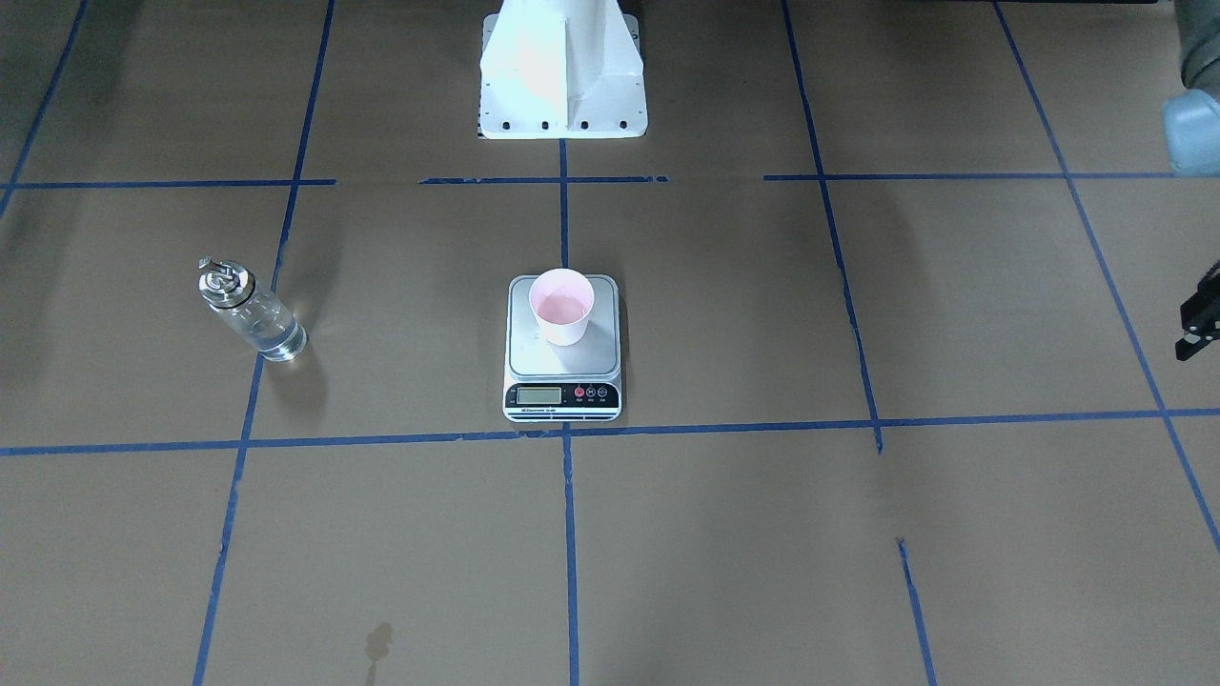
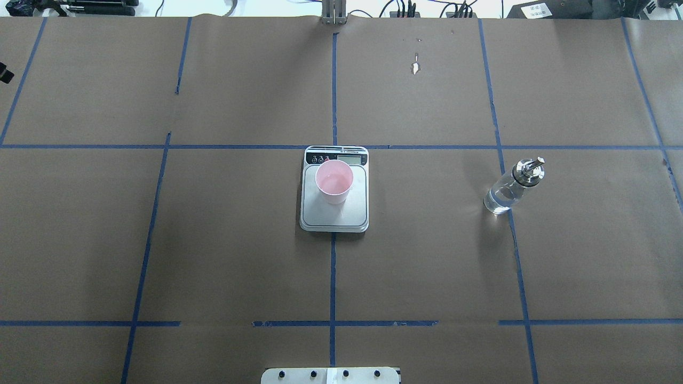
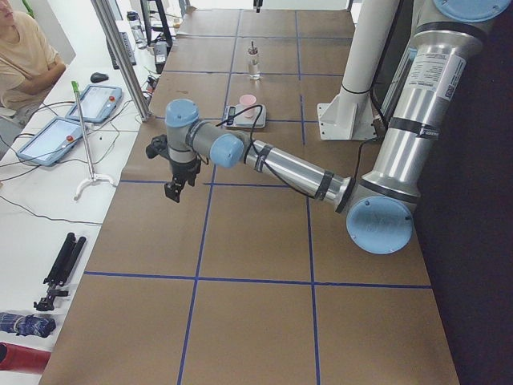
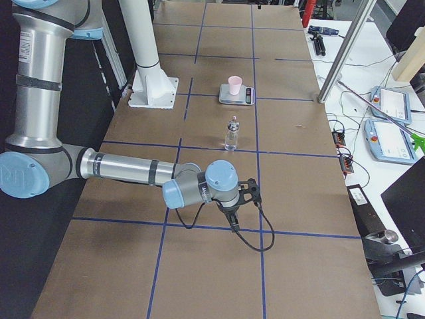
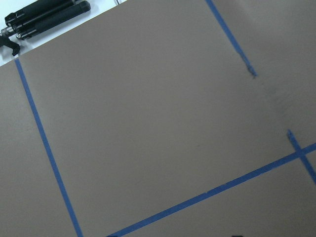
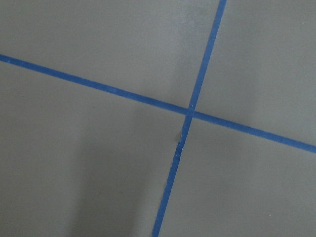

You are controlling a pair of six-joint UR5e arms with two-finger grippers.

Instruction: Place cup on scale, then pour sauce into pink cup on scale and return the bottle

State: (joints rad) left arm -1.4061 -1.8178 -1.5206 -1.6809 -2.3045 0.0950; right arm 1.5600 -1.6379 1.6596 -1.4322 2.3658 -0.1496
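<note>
Hovering right pincer point(image 4: 234, 224), side-view only.

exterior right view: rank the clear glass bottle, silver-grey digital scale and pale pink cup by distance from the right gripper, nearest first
1. Clear glass bottle with metal spout: upright, directly beyond the right gripper, clearly nearest.
2. Flat silver-grey digital scale: farther along, past the bottle.
3. Pale pink paper cup: stands on that scale, so too close to the scale to rank apart.
</note>
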